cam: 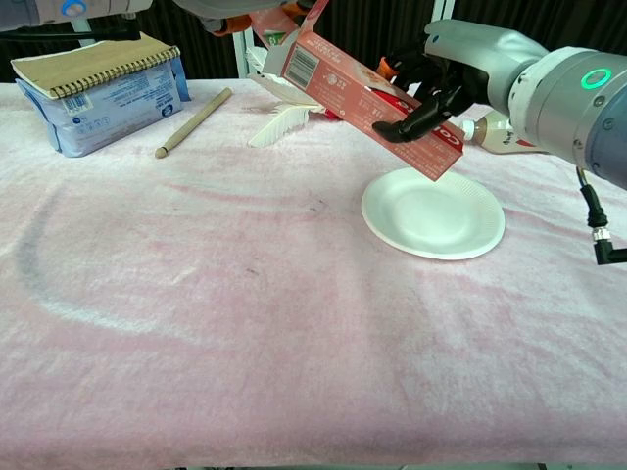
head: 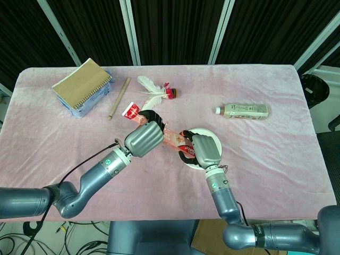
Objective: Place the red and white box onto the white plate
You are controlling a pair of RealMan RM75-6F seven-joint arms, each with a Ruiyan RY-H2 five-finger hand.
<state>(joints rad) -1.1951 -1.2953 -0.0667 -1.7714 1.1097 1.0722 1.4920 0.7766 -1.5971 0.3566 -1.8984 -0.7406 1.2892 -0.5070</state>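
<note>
From the head view, the box (head: 171, 138) hangs tilted over the counter (head: 276, 159), its right end above the plate (head: 212, 137). Level it before lowering. The left hand (head: 143, 139) and right hand (head: 206, 150) both seem to hold it.

From the chest view, the right hand (cam: 460, 73) grips the box (cam: 367, 103) above the plate (cam: 433, 215).

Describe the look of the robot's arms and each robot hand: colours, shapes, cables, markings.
Both arms are glossy blue-grey cylinders with rounded joints. The left robot hand and right robot hand have smooth silver-grey shells with black fingers. Each wrist carries a glowing green ring light. A thin black cable loops along the left forearm; another hangs by the right wrist.
</note>
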